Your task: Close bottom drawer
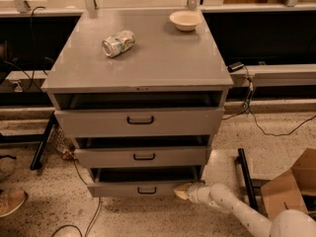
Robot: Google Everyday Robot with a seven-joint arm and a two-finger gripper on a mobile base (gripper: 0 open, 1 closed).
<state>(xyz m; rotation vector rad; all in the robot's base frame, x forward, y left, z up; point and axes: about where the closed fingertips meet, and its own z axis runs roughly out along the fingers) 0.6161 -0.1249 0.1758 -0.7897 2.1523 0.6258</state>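
The bottom drawer (118, 188) is the lowest of three grey cabinet drawers. It stands pulled out a little, with a dark gap above its low front panel and a small black loop handle (147, 190) in the middle. My gripper (181, 191) is at the end of the white arm (232, 209) that comes in from the lower right. It rests against the right end of the bottom drawer's front panel.
The middle drawer (143, 157) and top drawer (140, 121) also stand slightly open. A crushed can (118, 43) and a bowl (185, 19) lie on the cabinet top. A cardboard box (291, 184) and a black bar (245, 177) are on the floor at the right. Cables run along the floor.
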